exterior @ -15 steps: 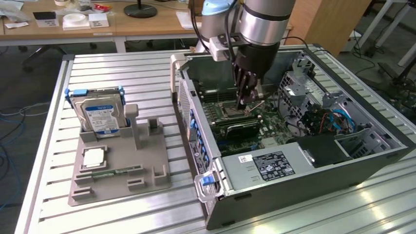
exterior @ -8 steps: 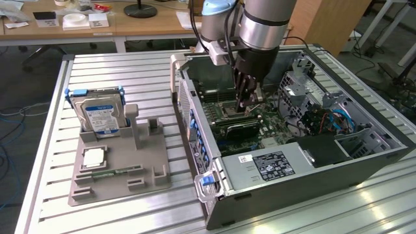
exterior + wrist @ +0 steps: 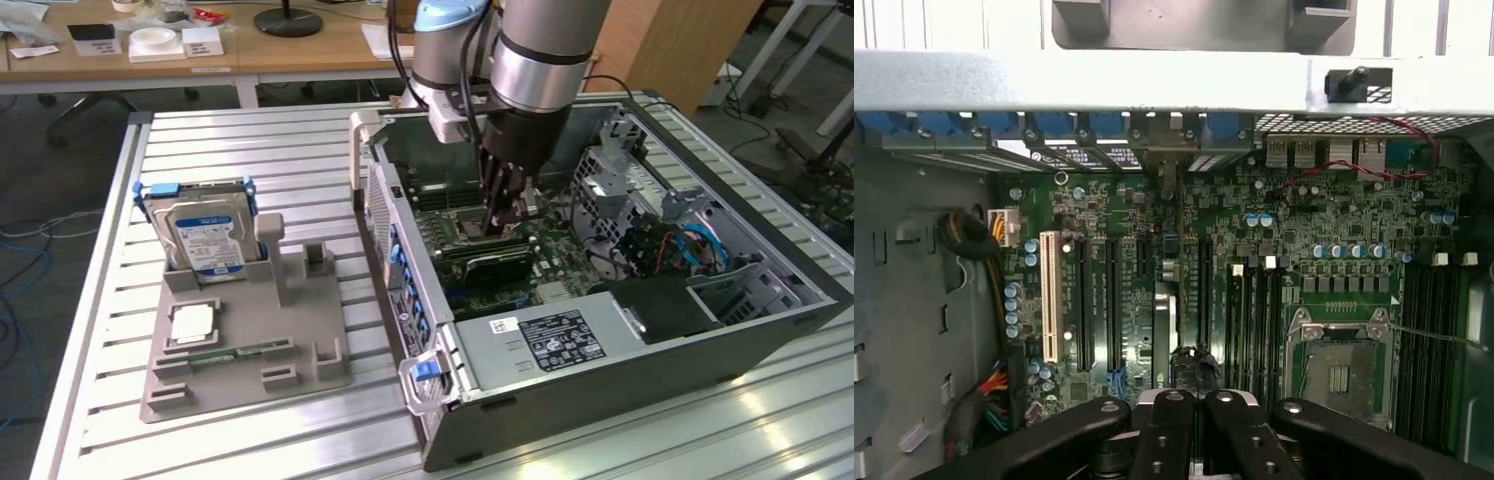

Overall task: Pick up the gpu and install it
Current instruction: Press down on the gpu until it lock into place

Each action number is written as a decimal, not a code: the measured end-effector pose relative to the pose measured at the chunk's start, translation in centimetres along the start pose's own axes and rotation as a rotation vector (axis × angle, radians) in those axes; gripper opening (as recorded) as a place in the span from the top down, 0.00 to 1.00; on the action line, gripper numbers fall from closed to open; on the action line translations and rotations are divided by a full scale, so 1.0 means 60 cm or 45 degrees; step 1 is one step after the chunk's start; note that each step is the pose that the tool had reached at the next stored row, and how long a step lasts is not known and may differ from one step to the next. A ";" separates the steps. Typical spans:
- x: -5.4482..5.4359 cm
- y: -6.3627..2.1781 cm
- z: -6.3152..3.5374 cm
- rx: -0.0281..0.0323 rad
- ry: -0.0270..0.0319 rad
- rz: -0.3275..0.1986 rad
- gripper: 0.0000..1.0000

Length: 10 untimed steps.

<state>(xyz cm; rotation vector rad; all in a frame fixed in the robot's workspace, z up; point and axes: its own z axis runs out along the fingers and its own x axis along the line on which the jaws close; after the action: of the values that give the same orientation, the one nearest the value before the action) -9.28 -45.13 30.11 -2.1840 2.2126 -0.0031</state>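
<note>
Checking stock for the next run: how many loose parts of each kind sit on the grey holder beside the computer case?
Hard drive: 1
Square silver chip: 1
Green memory stick: 1
Total: 3

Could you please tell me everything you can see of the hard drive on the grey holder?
The hard drive is a silver metal box with a blue-and-white label on its broad face. It stands on edge, leaning slightly back, in a slot at the far end of the grey plastic-looking holder, on the exterior view's left of the computer case. Blue rails clip along its sides near the top. Only the holder touches it, and the holder rests on the slatted metal table.
</note>
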 end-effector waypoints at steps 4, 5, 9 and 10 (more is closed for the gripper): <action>0.000 0.000 0.004 -0.0003 -0.0080 0.000 0.89; 0.000 0.000 0.004 -0.0002 -0.0082 0.000 0.89; 0.002 0.000 0.005 -0.0005 -0.0085 0.001 0.89; 0.002 0.000 0.006 -0.0005 -0.0083 0.003 0.89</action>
<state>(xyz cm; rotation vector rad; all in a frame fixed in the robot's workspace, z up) -9.28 -45.27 29.75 -2.1783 2.2121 0.0046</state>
